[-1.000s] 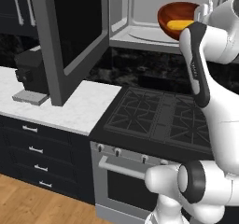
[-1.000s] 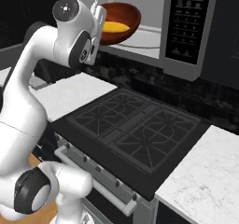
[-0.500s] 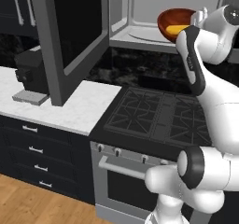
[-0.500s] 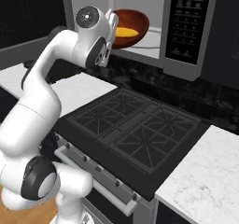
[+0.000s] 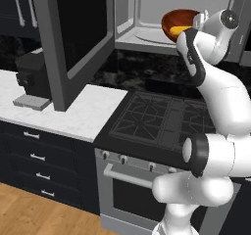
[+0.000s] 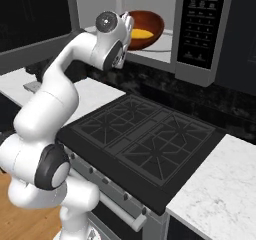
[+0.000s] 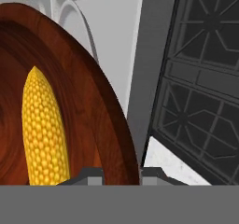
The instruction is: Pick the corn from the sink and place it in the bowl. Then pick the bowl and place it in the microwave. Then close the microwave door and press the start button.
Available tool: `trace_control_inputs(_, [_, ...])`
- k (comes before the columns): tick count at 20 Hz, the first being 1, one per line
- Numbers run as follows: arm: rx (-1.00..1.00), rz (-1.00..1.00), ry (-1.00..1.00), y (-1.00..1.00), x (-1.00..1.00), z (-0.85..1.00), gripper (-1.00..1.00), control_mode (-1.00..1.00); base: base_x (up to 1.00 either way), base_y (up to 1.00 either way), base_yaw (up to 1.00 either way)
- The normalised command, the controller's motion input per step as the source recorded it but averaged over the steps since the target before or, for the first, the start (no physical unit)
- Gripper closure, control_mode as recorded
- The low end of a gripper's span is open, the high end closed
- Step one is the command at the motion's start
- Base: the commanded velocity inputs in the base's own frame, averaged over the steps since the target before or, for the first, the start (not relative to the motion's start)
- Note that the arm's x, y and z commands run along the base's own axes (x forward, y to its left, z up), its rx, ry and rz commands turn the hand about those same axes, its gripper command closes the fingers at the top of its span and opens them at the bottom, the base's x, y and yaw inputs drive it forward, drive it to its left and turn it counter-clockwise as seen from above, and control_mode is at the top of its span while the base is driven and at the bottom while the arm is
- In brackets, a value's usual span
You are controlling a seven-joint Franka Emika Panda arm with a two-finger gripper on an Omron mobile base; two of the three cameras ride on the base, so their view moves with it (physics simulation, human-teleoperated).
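Observation:
The reddish-brown bowl (image 5: 177, 19) (image 6: 148, 24) (image 7: 95, 106) hangs tilted at the mouth of the open microwave (image 5: 147, 31) (image 6: 165, 51), above its light grey floor. The yellow corn (image 5: 179, 30) (image 6: 140, 34) (image 7: 44, 125) lies inside the bowl. My gripper (image 7: 122, 174) (image 6: 127, 23) is shut on the bowl's near rim, one fingertip on each side of the wall. The microwave door (image 5: 73, 38) (image 6: 30, 39) stands swung wide open to the left. A dark control panel (image 6: 200, 24) sits right of the opening; its start button is too small to pick out. The sink is out of view.
A black gas stove (image 5: 162, 119) (image 6: 145, 141) lies directly under the microwave. Marble counter (image 5: 73, 114) (image 6: 220, 194) runs on both sides of it. A dark appliance (image 5: 32, 80) stands on the left counter below the open door.
The arm has reached further up and in, carrying the bowl with the corn from in front of the opening to the microwave's mouth. The grip has stayed the same.

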Motion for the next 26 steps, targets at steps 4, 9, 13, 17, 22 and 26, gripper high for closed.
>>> trace_control_inputs(4, [0.00,0.00,0.00,-0.05,0.50,0.01,1.00,-1.00,0.00,0.00,0.00])
trace_control_inputs(9, [0.00,0.00,0.00,0.00,0.53,0.00,1.00,-1.00,0.00,0.00,0.00])
trace_control_inputs(13, [0.00,0.00,0.06,-0.01,0.58,-0.06,1.00,-1.00,0.00,0.00,0.00])
trace_control_inputs(17, [0.00,0.00,0.07,-0.06,0.53,0.00,1.00,-1.00,0.00,0.00,0.00])
trace_control_inputs(22, [0.00,0.02,0.01,-0.05,0.45,0.00,1.00,-1.00,0.00,0.00,0.00])
trace_control_inputs(26, [0.00,0.02,-0.03,0.00,0.24,-0.02,-1.00,-1.00,0.00,0.00,0.00])
